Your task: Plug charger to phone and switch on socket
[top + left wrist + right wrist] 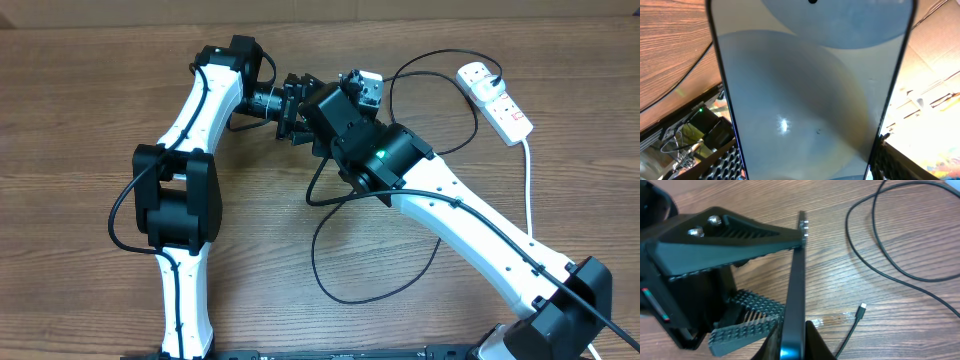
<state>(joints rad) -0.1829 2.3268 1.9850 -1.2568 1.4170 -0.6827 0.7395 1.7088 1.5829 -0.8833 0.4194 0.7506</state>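
The phone (810, 90) fills the left wrist view, its pale blue screen set between the ribbed pads (725, 165) of my left gripper (807, 155), which is shut across its width. In the right wrist view the phone (797, 275) stands edge-on above the table, and my right gripper (794, 347) is shut on its thin lower edge. The charger's small plug tip (862, 308) lies free on the wood just right of the phone. Its black cable (330, 270) loops over the table towards the socket (497, 100) at the back right. Both grippers meet at the table's upper middle (300, 108).
The socket's white cord (528, 190) runs down the right side, beside the right arm (480, 230). The left arm (185, 190) stands at the left. Cable loops (890, 255) lie right of the phone on the wooden table (80, 110).
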